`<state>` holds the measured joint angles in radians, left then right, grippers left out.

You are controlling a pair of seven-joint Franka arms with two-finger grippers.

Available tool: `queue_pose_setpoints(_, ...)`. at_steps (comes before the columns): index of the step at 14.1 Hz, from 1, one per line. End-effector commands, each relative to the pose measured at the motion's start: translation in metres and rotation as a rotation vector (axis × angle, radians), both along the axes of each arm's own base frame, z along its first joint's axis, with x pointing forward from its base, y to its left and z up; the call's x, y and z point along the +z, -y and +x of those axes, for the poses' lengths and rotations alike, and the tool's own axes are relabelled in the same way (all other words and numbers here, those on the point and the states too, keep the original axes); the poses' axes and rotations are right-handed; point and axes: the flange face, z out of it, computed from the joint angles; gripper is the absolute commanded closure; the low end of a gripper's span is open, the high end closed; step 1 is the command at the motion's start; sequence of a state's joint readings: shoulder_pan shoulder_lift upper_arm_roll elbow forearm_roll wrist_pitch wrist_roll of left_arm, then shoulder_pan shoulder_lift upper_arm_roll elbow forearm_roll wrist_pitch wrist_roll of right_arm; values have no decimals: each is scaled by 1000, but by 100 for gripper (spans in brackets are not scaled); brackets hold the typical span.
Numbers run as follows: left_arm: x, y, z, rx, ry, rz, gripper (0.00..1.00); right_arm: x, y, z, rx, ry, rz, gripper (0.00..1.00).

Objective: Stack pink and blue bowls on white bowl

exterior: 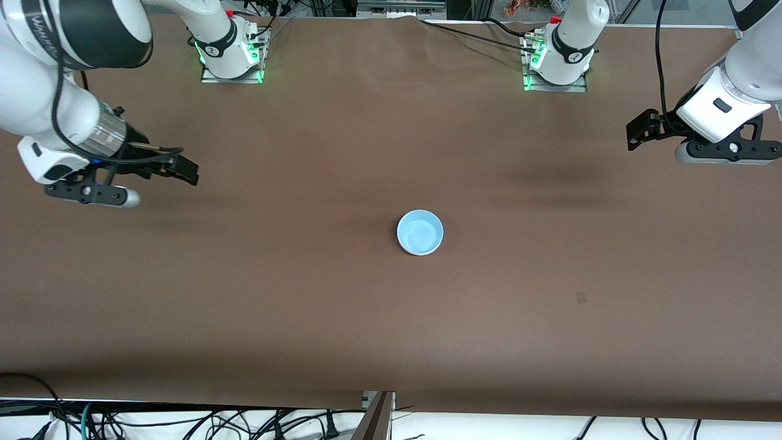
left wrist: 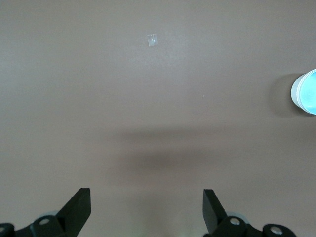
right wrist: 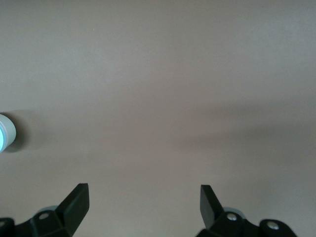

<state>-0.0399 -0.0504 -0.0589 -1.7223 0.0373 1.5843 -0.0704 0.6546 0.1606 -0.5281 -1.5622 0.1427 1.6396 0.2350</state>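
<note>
Table near edge: the brown cloth ends here, with white surface and loose cables just past it, nearest the front camera.
Tape mark: a small patch on the cloth, toward my left arm's end, nearer the front camera than the bowl.
Blue bowl: upright on the cloth about mid-table, mouth up, light sky blue inside. Its wall looks whitish in my left wrist view and it shows only as a sliver in my right wrist view. I cannot tell whether other bowls sit nested under it; no separate pink or white bowl shows.
Room around the bowl: bare brown cloth on every side, well apart from both of my claws and from every table edge.
Right gripper: held high above the cloth at my right arm's end of the table, fingers aimed nearly straight down. In my right wrist view the two black fingers stand wide apart with only cloth between them.
Left gripper: up over the cloth at my left arm's end, wrist upright, fingers pointing nearly straight down. My left wrist view shows the fingers spread wide, gripping nothing.
Shadows: soft dark bands lie on the cloth under each arm.
Arm bases: both bolted along the table's farthest edge, green lights glowing at their feet.
</note>
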Motion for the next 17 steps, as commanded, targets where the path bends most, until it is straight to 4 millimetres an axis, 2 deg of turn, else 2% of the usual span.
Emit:
queue_pose_setpoints(1,5,1,-2,-11,1,-16,0,7,22,-18,108,-36,36,1)
queue_pose_setpoints(4,5,1,-2,-11,0,-17,0,10,22,-24,177,-43,20,0)
queue_pose_setpoints(6,5,2,-2,-11,0,-15,0,9,32,-35,186,-44,4,0)
queue_pose_setpoints(8,6,2,-2,-13,1,-17,0,9,34,-35,244,-55,5,0)
queue_pose_setpoints(11,5,3,-2,-13,-2,-17,0,20,50,-38,242,-37,5,0)
queue_pose_setpoints(17,6,2,-3,-11,0,-17,0,19,41,-37,244,-35,4,0)
